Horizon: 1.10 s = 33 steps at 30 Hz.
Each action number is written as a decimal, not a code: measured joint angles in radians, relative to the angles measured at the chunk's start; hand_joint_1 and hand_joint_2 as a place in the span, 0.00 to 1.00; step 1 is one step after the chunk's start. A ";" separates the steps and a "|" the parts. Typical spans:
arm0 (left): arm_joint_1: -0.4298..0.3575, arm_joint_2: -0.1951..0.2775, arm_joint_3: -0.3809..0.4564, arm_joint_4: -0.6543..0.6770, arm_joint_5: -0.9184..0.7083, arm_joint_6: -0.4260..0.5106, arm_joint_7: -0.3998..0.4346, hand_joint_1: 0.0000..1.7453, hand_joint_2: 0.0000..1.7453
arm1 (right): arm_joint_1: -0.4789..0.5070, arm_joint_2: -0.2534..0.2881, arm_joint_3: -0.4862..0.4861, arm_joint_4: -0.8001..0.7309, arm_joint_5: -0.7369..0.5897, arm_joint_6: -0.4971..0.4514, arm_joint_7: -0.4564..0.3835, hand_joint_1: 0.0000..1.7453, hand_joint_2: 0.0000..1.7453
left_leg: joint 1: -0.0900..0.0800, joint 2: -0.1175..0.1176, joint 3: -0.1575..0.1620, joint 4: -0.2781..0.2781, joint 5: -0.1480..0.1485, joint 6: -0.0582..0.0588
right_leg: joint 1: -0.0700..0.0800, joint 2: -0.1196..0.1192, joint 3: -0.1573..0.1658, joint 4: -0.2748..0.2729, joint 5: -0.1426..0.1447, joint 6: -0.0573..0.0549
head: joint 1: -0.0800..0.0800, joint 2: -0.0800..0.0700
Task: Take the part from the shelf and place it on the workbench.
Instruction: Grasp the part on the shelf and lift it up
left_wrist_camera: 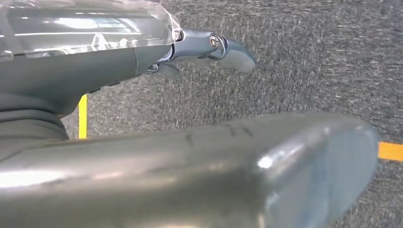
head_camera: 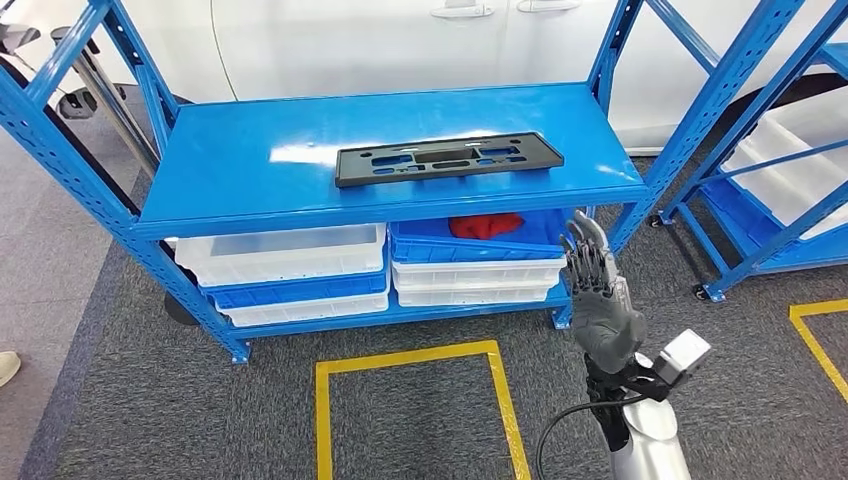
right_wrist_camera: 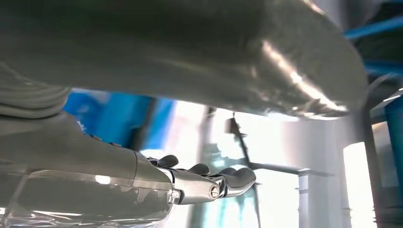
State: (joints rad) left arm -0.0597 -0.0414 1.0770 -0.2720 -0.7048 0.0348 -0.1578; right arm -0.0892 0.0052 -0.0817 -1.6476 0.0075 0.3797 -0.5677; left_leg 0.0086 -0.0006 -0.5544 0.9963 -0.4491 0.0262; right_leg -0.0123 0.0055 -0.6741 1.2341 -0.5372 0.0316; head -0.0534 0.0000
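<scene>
1. A blue metal shelf (head_camera: 250, 170) stands on grey carpet (head_camera: 150, 400), with a white car body (head_camera: 400, 40) behind it. No brand, label or writing can be read on any of these.
2. A second blue rack (head_camera: 790, 190) stands to the right, holding pale trays.
3. Yellow tape (head_camera: 410, 355) marks a rectangle on the carpet in front of the shelf, and another strip (head_camera: 815, 335) lies further right.
4. On the lower level of the shelf sit stacked bins: a white bin (head_camera: 280, 255) over a blue one on the left, and a blue bin (head_camera: 470, 248) over white ones on the right, with something red (head_camera: 485, 225) inside the blue bin.
5. The part (head_camera: 448, 158), a long flat black plate with cut-out slots, lies on the top level of the shelf, towards the right and near the front edge. Nothing touches it.
6. The right hand (head_camera: 600, 290) is raised in front of the shelf's right end, below the level of the part and apart from it. Its fingers (head_camera: 585, 240) are stretched out and slightly spread, and it holds nothing.
7. In the left wrist view, the left hand (left_wrist_camera: 142, 61) hangs over the carpet. Its fingers (left_wrist_camera: 228, 50) reach out straight, with nothing in them.
8. A shoe tip (head_camera: 8, 368) shows at the left edge of the head view.
</scene>
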 joint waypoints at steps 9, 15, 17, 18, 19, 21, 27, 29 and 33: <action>-0.023 -0.011 0.125 0.019 -0.076 0.013 0.002 0.00 0.00 | -0.035 -0.021 0.090 -0.259 -0.088 0.064 -0.080 0.00 0.00 | -0.005 -0.001 -0.019 0.059 -0.047 -0.039 | 0.000 0.000 0.107 -0.234 0.088 -0.046 | 0.000 0.000; -0.027 -0.012 0.168 0.027 -0.123 0.011 -0.003 0.00 0.00 | -0.029 -0.044 0.123 -0.343 -0.161 0.093 -0.087 0.00 0.00 | 0.013 -0.003 -0.114 0.246 -0.095 -0.062 | -0.004 0.030 0.113 -0.234 0.084 -0.046 | 0.000 0.000; -0.027 -0.012 0.176 0.028 -0.126 0.008 -0.004 0.00 0.00 | -0.028 -0.048 0.129 -0.356 -0.168 0.097 -0.088 0.00 0.00 | 0.019 -0.032 -0.050 0.106 -0.026 -0.062 | -0.006 0.050 0.116 -0.231 0.079 -0.037 | 0.000 0.000; -0.027 -0.012 0.180 0.028 -0.127 0.008 -0.005 0.00 0.00 | -0.028 -0.049 0.132 -0.361 -0.169 0.098 -0.088 0.00 0.00 | 0.020 -0.050 -0.025 0.052 -0.008 -0.059 | -0.006 0.060 0.114 -0.228 0.079 -0.031 | 0.000 0.000; -0.027 -0.012 0.183 0.029 -0.127 0.007 -0.006 0.00 0.00 | -0.027 -0.051 0.133 -0.365 -0.169 0.100 -0.088 0.00 0.00 | 0.020 -0.065 -0.011 0.022 -0.004 -0.056 | -0.008 0.070 0.110 -0.227 0.079 -0.024 | 0.000 0.000; -0.028 -0.012 0.188 0.030 -0.126 0.007 -0.008 0.00 0.00 | -0.025 -0.054 0.135 -0.370 -0.168 0.102 -0.088 0.00 0.00 | 0.017 -0.061 -0.007 0.014 -0.009 -0.043 | -0.011 0.090 0.104 -0.228 0.083 -0.008 | 0.000 0.000; -0.032 -0.012 0.193 0.033 -0.118 0.007 -0.012 0.00 0.00 | -0.023 -0.066 0.136 -0.377 -0.143 0.093 -0.088 0.00 0.00 | 0.010 -0.016 0.002 0.002 -0.009 -0.004 | -0.010 0.002 -0.010 -0.004 -0.026 0.010 | 0.000 0.000; -0.032 -0.012 0.195 0.034 -0.116 0.008 -0.012 0.00 0.00 | -0.021 -0.071 0.141 -0.372 -0.141 0.088 -0.088 0.00 0.00 | 0.005 -0.007 0.004 0.002 -0.011 -0.001 | -0.010 0.000 -0.050 0.065 -0.033 0.010 | 0.000 0.000; -0.035 -0.016 0.202 0.037 -0.112 0.009 -0.010 0.00 0.00 | -0.025 -0.082 0.156 -0.353 -0.140 0.087 -0.088 0.00 0.00 | -0.003 -0.004 0.015 0.004 -0.020 -0.005 | -0.003 -0.003 0.053 -0.153 0.085 -0.011 | 0.000 0.000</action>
State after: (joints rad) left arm -0.0951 -0.0573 1.2787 -0.2354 -0.8165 0.0439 -0.1682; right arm -0.1146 -0.0766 0.0743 -2.0005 -0.1326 0.4663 -0.6554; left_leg 0.0055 -0.0044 -0.5391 0.9998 -0.4694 0.0214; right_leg -0.0151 0.0021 -0.6206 1.0807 -0.4519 0.0210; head -0.0538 0.0000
